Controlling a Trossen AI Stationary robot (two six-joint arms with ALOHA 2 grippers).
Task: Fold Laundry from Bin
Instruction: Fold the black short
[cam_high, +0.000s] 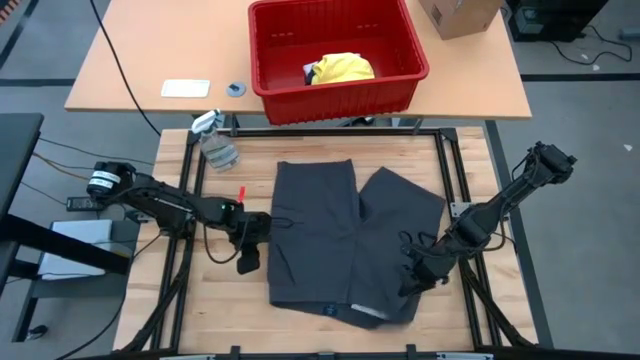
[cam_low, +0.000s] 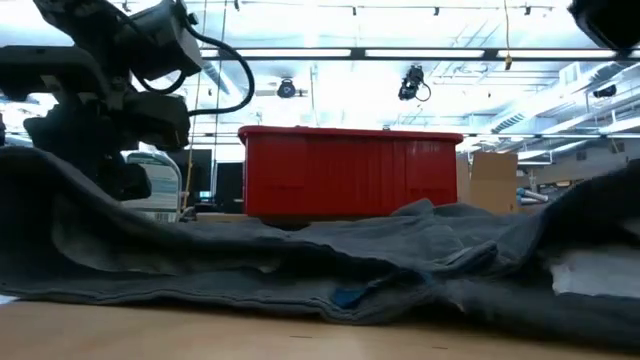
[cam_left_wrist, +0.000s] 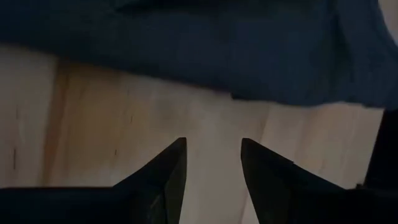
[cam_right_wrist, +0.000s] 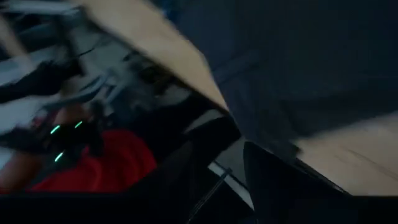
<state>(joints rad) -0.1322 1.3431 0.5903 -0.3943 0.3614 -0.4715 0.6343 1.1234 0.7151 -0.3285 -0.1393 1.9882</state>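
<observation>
From above, the dark grey garment (cam_high: 345, 240), a pair of shorts, lies spread on the wooden table (cam_high: 225, 300), partly folded, with a pale inner lining showing at its near edge. The left gripper (cam_high: 250, 255) sits low on the bare wood just beside the garment's left edge; its tips are too small here to judge. The right gripper (cam_high: 412, 280) is at the garment's right edge, over the cloth; it is part open and does not pinch the fabric. Beyond the table, the red bin (cam_high: 335, 50) stands on a second tabletop with the yellow garment (cam_high: 342, 68) and a bit of white cloth inside; most of the bin's floor is bare. A cardboard box (cam_high: 458, 15) is cut off at the top edge, and a spray bottle (cam_high: 213, 140) lies near the table's far left corner.

At table height, the grey garment (cam_low: 320, 265) fills the foreground as a rumpled ridge, hiding the table behind it and the bin's (cam_low: 350, 170) base. A dark arm shows upper left; its fingers are out of sight.

The left wrist view shows the left gripper (cam_left_wrist: 211, 155) with fingers (cam_left_wrist: 171, 168) apart, over bare wood, nothing between them, the garment's edge (cam_left_wrist: 249, 50) just ahead.

The right wrist view is smeared: the grey cloth (cam_right_wrist: 298, 68) and wood are readable, and the right claw stands part open.
</observation>
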